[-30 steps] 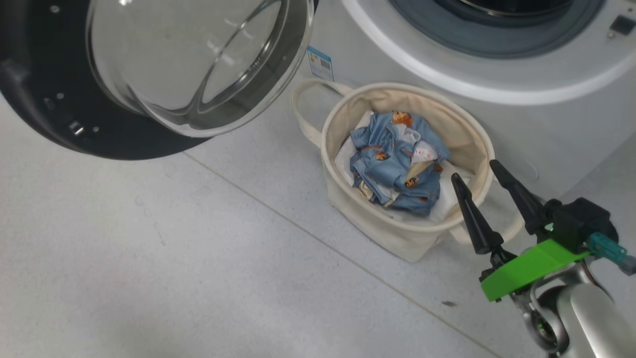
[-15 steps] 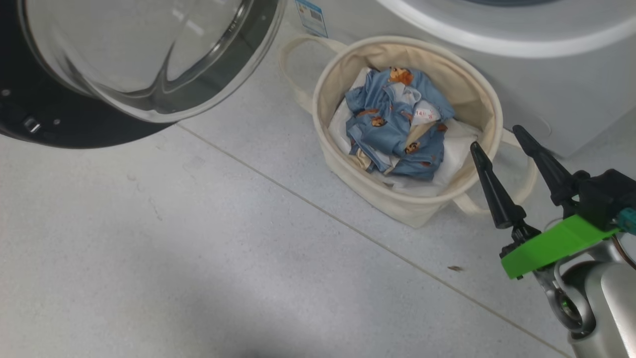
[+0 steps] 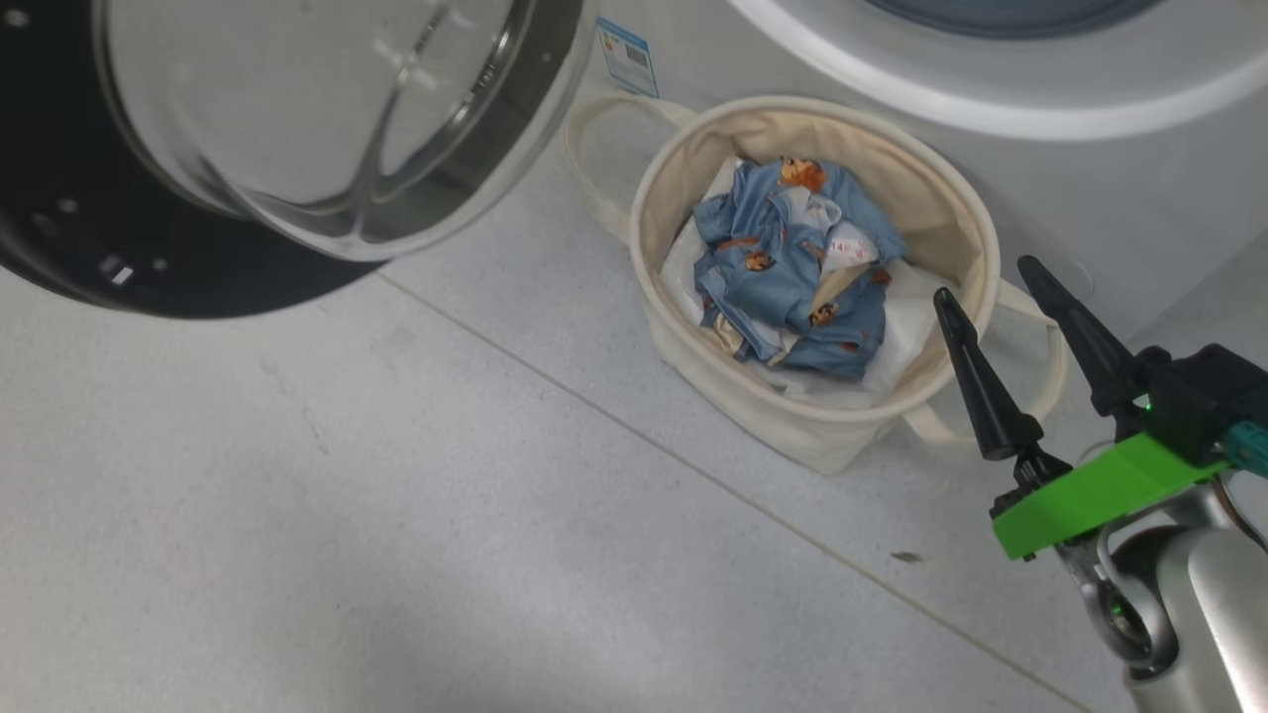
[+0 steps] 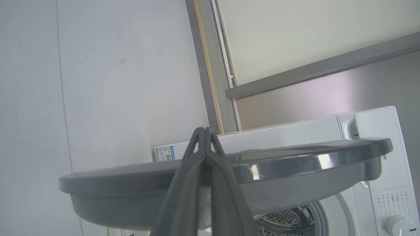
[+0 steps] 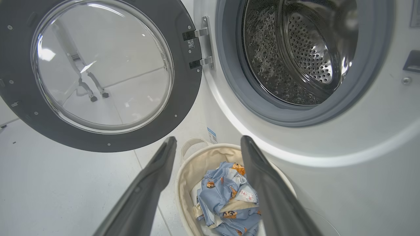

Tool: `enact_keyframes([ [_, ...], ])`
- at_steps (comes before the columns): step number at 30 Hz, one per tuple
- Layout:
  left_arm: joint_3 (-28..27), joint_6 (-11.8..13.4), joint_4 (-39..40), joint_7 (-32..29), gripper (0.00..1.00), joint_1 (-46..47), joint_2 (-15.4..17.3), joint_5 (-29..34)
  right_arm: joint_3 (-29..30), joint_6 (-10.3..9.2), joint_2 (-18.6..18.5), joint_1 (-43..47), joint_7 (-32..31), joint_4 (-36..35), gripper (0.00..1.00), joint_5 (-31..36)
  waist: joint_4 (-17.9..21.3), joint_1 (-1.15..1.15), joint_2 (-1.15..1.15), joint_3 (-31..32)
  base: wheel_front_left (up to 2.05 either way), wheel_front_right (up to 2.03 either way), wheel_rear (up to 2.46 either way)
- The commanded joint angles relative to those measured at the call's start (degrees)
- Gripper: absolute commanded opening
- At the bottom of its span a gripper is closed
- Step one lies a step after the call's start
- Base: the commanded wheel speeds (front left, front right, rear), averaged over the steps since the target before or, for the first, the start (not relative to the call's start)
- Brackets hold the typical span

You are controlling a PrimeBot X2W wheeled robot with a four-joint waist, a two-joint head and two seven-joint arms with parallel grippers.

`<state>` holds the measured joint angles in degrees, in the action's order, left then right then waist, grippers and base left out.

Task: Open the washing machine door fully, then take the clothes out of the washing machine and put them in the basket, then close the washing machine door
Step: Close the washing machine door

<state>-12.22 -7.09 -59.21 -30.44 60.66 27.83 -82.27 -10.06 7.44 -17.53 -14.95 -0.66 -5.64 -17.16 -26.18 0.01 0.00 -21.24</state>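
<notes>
Two steps seem done, clothes [image 3: 783, 287] in the basket [image 3: 773, 436], so we are needing the clenched left gripper [image 4: 205, 130] to push the washing machine door [image 3: 59, 257] shut, while the right gripper [image 3: 986, 279] is hanging splayed and empty.

closed left pincer [image 4: 205, 130], washing machine door [image 4: 311, 158] behind

Pale floor [image 3: 396, 515], basket [image 3: 738, 401], washing machine [image 3: 1090, 183]

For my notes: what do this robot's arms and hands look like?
The right hand has two long, black, cone-tapered fingers on a bright green plate, a teal connector beside it, and a silvery-white forearm. On the left hand, the fingers look dark grey.
</notes>
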Motion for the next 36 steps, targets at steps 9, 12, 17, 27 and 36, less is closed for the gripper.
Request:
enact_keyframes([
  [9, 5.48, -0.39, 10.16, -9.27, 0.0, -7.55, -0.22, 0.38, -1.94, 0.05, 2.44, 1.49, 3.81, 2.04, 1.0, -0.99, -0.43, -0.01, 0.0, 5.5, 0.0, 0.0, 0.0],
  [12, 7.49, -0.39, 13.49, -11.27, 0.0, -9.76, -0.88, 0.66, -2.12, 0.05, 3.24, 1.99, 5.1, 3.35, 1.0, -1.41, -0.14, -0.01, 0.0, 7.39, 0.0, 0.0, 0.0],
  [17, 10.13, -0.39, 20.11, -14.25, 0.0, -12.69, -2.47, 0.29, -2.18, 0.05, 4.57, 2.74, 7.23, 5.34, 1.0, -1.93, 0.72, -0.01, 0.0, 10.19, 0.0, 0.0, 0.0],
  [27, 14.55, 0.13, 33.13, -17.35, 0.0, -19.01, -6.26, 0.79, -1.75, 0.05, 7.1, 4.36, 11.04, 9.01, 1.0, -2.68, 3.3, -0.01, 0.0, 14.32, 0.0, 0.0, 0.0],
  [36, 21.3, 1.18, 47.73, -13.83, 0.0, -26.57, -10.73, 7.6, -0.33, 0.05, 8.79, 5.72, 13.5, 11.22, 1.0, -3.0, 8.83, -0.01, 0.0, 16.41, 0.0, 0.0, 0.0],
])
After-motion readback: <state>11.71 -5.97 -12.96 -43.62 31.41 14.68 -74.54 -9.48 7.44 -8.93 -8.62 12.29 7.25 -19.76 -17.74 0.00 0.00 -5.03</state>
